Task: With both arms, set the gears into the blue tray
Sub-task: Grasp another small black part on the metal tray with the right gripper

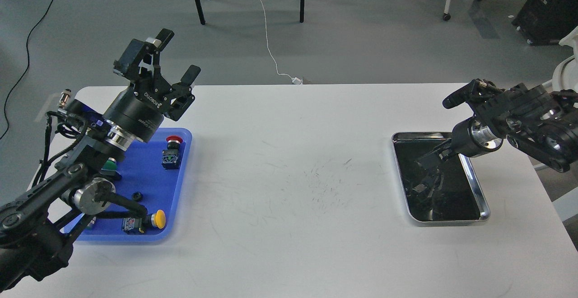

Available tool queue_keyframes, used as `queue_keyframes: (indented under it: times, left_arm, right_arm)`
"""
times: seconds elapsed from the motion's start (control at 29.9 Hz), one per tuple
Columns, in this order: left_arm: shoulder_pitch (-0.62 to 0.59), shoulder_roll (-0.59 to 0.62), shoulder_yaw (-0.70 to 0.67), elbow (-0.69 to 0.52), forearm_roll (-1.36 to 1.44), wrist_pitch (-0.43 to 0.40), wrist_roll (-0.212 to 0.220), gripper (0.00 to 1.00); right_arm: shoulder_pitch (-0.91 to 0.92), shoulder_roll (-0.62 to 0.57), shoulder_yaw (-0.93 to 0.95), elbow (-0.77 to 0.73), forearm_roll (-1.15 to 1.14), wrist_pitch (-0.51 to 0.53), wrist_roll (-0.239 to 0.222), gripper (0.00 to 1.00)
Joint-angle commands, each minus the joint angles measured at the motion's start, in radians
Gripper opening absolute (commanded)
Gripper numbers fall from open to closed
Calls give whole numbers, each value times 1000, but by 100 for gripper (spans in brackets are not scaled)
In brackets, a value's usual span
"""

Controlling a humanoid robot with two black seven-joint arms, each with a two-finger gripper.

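Left pincer (178, 56): raised above the far edge of the blue tray (149, 178), fingers spread wide apart, nothing between them, touching nothing. Released.

Right pincer (424, 165): angled down into the steel tray (484, 201) at the right side of the desk (289, 189). Tip is dark against the tray's black reflective inside, and reflections blur it further. Fingers can't be told apart, so can't tell whether it is released or clenched, or whether it grips anything.

Gears: one gear (137, 195) visible, small black toothed ring lying flat on the blue tray floor, near-centre, just beside the left arm's cable. Any gears in the steel tray are not distinguishable from the dark interior.

Blue tray sits at the left of the desk, partly covered by the left arm. Also in it: red-capped switch (173, 141) at the far right corner with its dark body (171, 159) just below the cap, green-capped switch (109, 166) partly under the arm, yellow-capped switch (153, 220) at the near edge.

The two trays are well apart, bare scuffed desk between them.
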State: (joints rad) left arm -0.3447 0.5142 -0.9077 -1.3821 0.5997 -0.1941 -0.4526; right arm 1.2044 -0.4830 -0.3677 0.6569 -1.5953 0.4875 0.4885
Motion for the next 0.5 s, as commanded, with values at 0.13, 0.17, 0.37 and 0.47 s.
queue_keyframes:
  times: [0.13,0.17,0.37,0.47]
  left_arm:
    - [7,0,0,0,0,-4,0,98]
    - [7,-3,0,0,2,-4,2,98]
    - [9,-10,0,0,2,-4,2,98]
    - [9,-8,0,0,2,-4,2,98]
  right_arm:
    - [-17,3,1,-43,0,-6,0,85]
    - [-19,9,1,-52,0,-10,0,84]
    - [-40,53,1,-69,0,-64,0,72]
    - [-46,60,0,-77,0,-64,0,70]
